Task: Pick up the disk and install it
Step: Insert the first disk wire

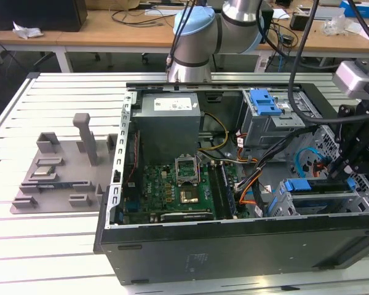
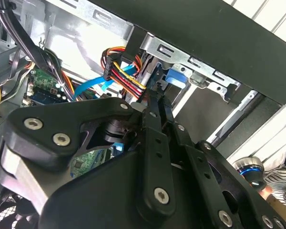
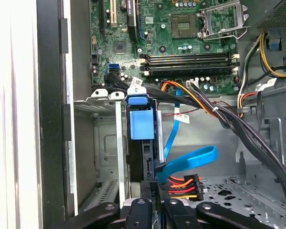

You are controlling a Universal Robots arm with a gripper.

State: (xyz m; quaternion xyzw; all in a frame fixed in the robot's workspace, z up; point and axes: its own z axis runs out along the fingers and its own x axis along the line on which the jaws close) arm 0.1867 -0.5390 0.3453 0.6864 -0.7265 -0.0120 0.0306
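Observation:
The disk [image 3: 142,125] stands edge-on in the metal drive cage [image 3: 104,143], with its blue bracket facing the motherboard. In the exterior view the disk [image 1: 313,186] sits in the cage at the case's front corner, at the exterior view's right. My gripper [image 3: 152,193] reaches down onto the disk's rear edge, and its black fingers [image 3: 139,210] sit close together on either side of the thin body. In the second wrist view the gripper [image 2: 155,102] is narrow and pressed against the disk just behind the blue bracket [image 2: 174,78]. From outside, the gripper [image 1: 346,172] hangs right over the cage.
A blue data cable [image 3: 190,160] and a red-orange-yellow power plug [image 3: 183,183] lie right beside the disk. A thick black cable bundle [image 3: 238,126] crosses the case. The grey power-supply box [image 1: 169,117], motherboard [image 1: 172,184] and a blue-latched upper bay [image 1: 264,101] fill the case. A grey fixture [image 1: 55,172] stands on the table.

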